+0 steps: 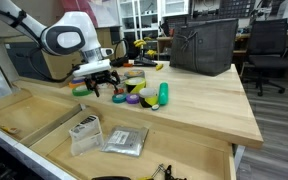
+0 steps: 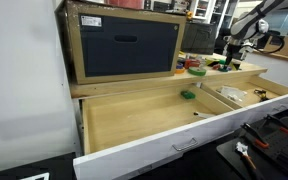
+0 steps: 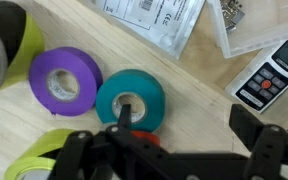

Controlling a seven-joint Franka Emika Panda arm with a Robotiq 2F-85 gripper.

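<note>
Your gripper hangs released, jaws wide, over the teal tape roll on the table. In the wrist view the purple roll lies just left of it. The yellow-green roll is cut off at the frame edge.

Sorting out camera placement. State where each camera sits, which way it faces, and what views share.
An exterior view: by the open drawer, facing across the table; arm and gripper show.
An exterior view: low at the drawer front, looking along it; arm distant.
Wrist view: looking down on the teal tape roll; open gripper along the bottom.
Shared: drawer in both exterior views.
</note>
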